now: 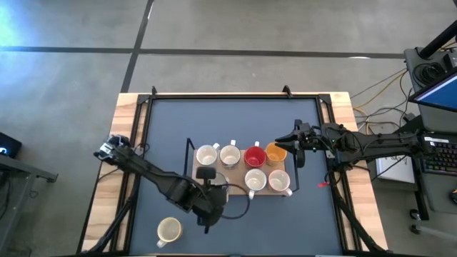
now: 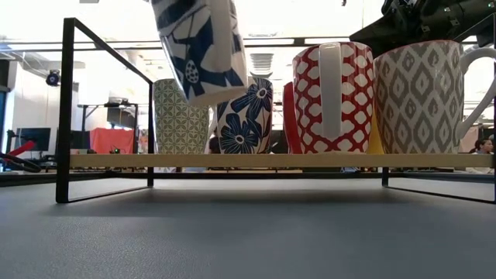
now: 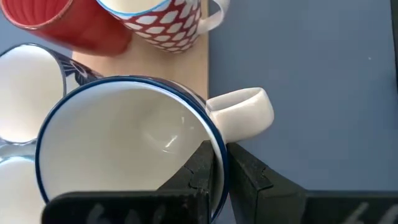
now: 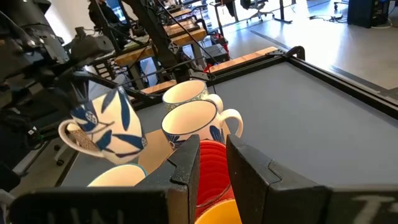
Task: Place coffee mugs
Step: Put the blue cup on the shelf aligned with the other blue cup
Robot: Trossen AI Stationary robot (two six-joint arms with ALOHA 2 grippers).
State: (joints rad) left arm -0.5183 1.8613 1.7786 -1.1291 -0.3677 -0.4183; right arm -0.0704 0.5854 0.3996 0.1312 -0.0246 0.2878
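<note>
A wooden rack (image 1: 235,187) with a black metal frame (image 2: 66,108) stands mid-table with several coffee mugs on it. Among them are a red one (image 1: 255,155), an orange one (image 1: 275,152), white ones (image 1: 206,155) and a red-and-white patterned one (image 2: 333,97). My left gripper (image 1: 213,187) is shut on a white mug with blue leaf patterns (image 2: 200,46), which hangs tilted over the rack's near left part. My right gripper (image 1: 297,146) stands open and level beside the orange mug at the rack's right end, with nothing between its fingers (image 4: 186,171). My left gripper pinches the blue-rimmed mug's wall at the rim (image 3: 214,146), right beside the handle (image 3: 242,112). One finger (image 3: 199,174) is inside the mug and one (image 3: 252,180) outside. The fingers slant down from the table's near left. The mug hangs tilted, clear of the rack.
A cream mug (image 1: 169,230) stands alone on the dark table top near the front edge, left of centre. The rack's frame rises at its left end (image 1: 188,153). Wooden borders (image 1: 128,121) run along the table's sides. The room behind holds desks and screens.
</note>
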